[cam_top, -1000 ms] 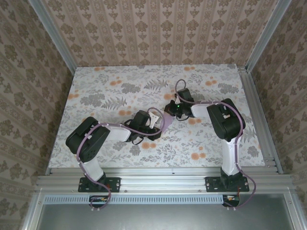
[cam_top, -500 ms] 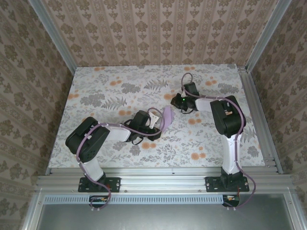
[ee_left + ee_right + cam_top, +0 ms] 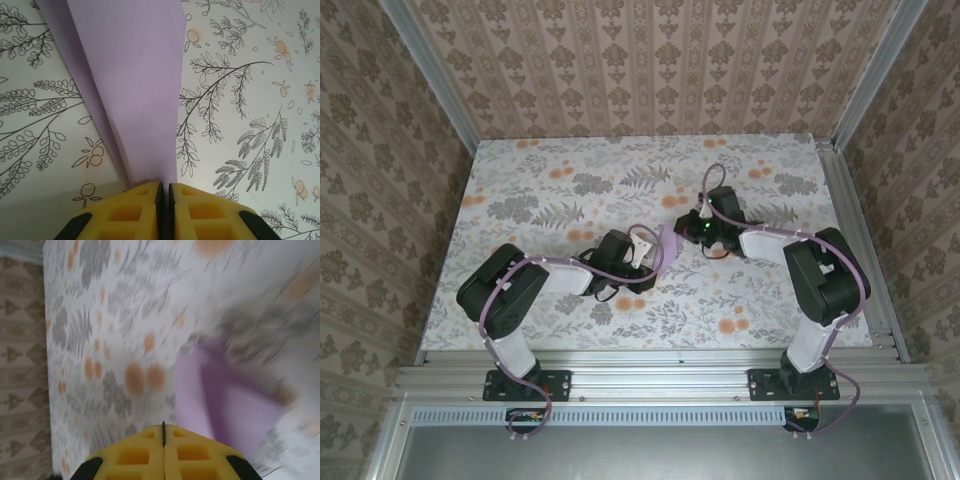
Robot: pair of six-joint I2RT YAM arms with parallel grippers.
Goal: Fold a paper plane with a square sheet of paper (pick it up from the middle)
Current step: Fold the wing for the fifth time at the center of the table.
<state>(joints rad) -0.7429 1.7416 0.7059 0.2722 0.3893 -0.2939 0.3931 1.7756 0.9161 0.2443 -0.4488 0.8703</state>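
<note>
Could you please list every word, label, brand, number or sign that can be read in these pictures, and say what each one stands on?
There is no readable text.
The lavender paper, pinched in the shut left gripper, is blank.
The floral tablecloth carries only leaf and flower prints, and the patterned walls only ornament.
The yellow pads of the shut right gripper bear no marking; that wrist view is motion-blurred.

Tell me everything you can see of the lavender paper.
The lavender paper is thin, plain and matte, folded at least once: a long crease runs lengthwise, with a darker, shaded layer along its left side in the left wrist view. It narrows toward the left claw, whose yellow pads are shut on its near end. It sits near the table's middle, over the floral tablecloth; whether it touches the cloth is unclear.
</note>
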